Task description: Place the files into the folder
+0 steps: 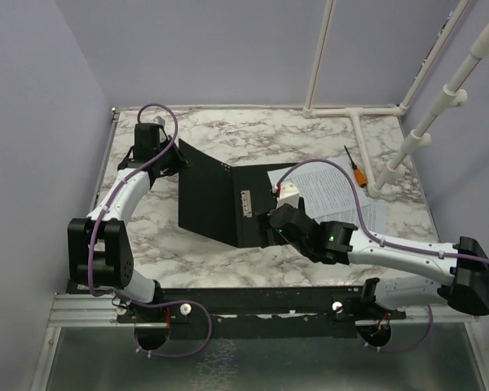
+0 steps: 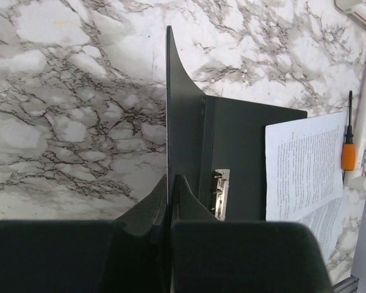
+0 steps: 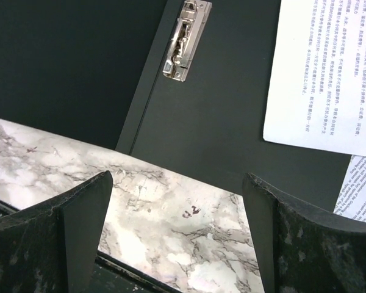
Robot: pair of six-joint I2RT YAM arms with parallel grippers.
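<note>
The folder (image 1: 228,204) lies open mid-table with its black inside up and a metal clip (image 1: 246,202) near the spine. Its left cover (image 2: 178,116) stands raised, edge-on between the fingers of my left gripper (image 2: 169,183), which is shut on it. The files (image 1: 334,191), white sheets of small print, lie at the right, the top sheet (image 3: 326,67) overlapping the folder's right half (image 3: 201,110). A second sheet (image 3: 360,189) peeks out beneath. My right gripper (image 3: 178,177) hangs open over the folder's near edge and the marble, holding nothing.
An orange-handled screwdriver (image 1: 356,169) lies beyond the files at the back right. White pipe framing (image 1: 359,110) runs along the back edge and up the right side. The table's near edge with a black rail (image 1: 253,297) is just below the right gripper.
</note>
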